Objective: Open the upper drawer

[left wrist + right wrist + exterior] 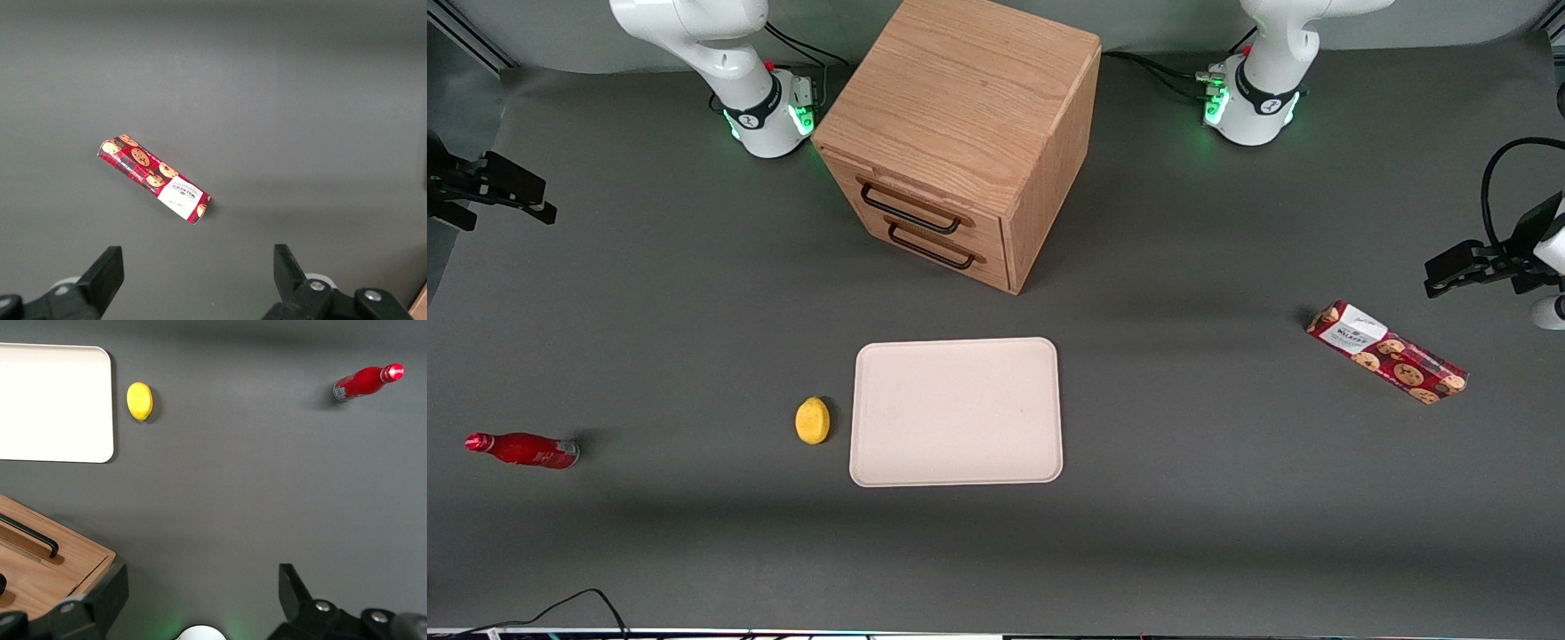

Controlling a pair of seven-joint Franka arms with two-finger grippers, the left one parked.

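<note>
The boxy oak cabinet [969, 98] stands toward the back of the table, its two drawer fronts turned toward the front camera. The upper drawer [960, 206] is shut, with its thin black wire handle [911, 208] above the lower drawer's handle [932, 249]. My gripper [538, 200] hangs open and empty well off sideways at the working arm's end of the table, far from the cabinet. In the right wrist view the gripper [200, 587] is open over bare mat, with a corner of the cabinet front [73, 560] and one black handle [30, 537] beside one finger.
A cream tray [956, 412] lies in front of the cabinet, nearer the front camera, with a yellow lemon [812, 420] beside it. A red bottle [523, 450] lies at the working arm's end. A red cookie box [1387, 352] lies toward the parked arm's end.
</note>
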